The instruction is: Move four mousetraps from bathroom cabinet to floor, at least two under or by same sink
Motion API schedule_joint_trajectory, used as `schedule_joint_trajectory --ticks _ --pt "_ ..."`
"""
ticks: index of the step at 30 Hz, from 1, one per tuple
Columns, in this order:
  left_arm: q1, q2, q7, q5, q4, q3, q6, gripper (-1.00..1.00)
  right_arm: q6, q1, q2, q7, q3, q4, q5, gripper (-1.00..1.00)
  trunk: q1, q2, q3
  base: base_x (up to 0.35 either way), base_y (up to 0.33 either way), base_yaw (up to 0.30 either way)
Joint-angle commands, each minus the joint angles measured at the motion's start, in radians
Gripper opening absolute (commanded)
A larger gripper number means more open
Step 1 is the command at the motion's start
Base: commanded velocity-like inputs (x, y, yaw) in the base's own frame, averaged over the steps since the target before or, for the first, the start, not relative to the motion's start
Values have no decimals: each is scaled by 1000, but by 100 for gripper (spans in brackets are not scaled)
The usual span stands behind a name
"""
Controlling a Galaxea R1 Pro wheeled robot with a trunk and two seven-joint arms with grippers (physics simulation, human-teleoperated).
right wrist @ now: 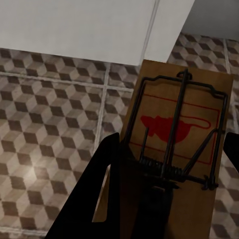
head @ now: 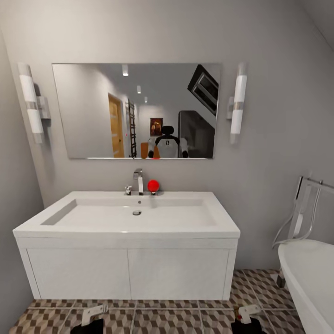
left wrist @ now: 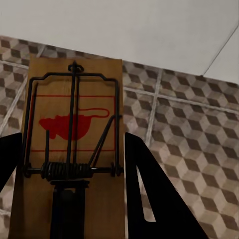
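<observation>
Now facing sink; both end effectors clamped on mousetraps, L and R, boards' long axes pointing fwd at vanity, tiled floor right below.

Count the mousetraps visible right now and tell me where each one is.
2. One mousetrap sits between the left gripper fingers; the other mousetrap is in the right gripper. Others may be out of view.
</observation>
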Motion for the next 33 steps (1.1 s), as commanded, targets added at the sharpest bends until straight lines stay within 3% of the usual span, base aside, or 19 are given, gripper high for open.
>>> schedule_joint_trajectory --ticks 1,15,20,27,33 --pt "-1 0 6 -4 2 -5 -3 -100 -7 -2 0 11 5 4 -13 -100 4 -8 -4 0 0 0" --pt "-1 -4 5 -4 2 -7 -4 -100 -8 -2 0 11 5 4 -13 -100 58 -106 -48 0 0 0" --pt "-1 -8 9 -7 2 -8 -4 -100 -8 -2 0 11 5 4 -13 -100 58 -106 -48 0 0 0" --pt "-1 -11 104 0 1 -7 -3 -100 -8 -2 0 11 5 4 -13 -100 84 -155 -70 0 0 0" --pt "-1 -12 121 2 1 -6 -6 -100 -8 -2 0 11 5 4 -13 -100 107 -197 -89 0 0 0"
